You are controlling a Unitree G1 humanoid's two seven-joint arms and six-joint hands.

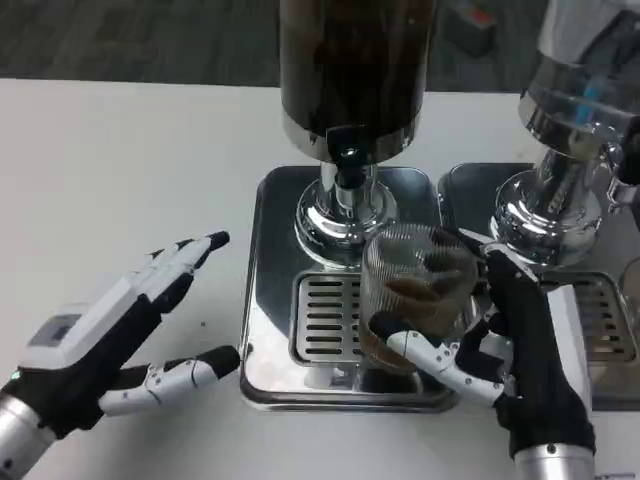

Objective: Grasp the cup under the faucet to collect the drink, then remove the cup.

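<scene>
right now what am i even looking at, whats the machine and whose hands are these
This is one picture from a camera on a humanoid robot's head, looking down at a white table. The right robot hand holds a ribbed clear cup with brown drink in it, above the slotted drip tray below the faucet of a dark drink dispenser. The left robot hand waits open beside the tray, holding nothing. A second dispenser stands on the right.

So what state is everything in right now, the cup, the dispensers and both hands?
Ribbed glass cup: held above the drip grille, some brown drink inside.
Dark drink dispenser: filled, no stream visible at its faucet.
Second dispenser: standing untouched.
Right hand: gripping the cup.
Left hand: open, holding nothing.
</scene>
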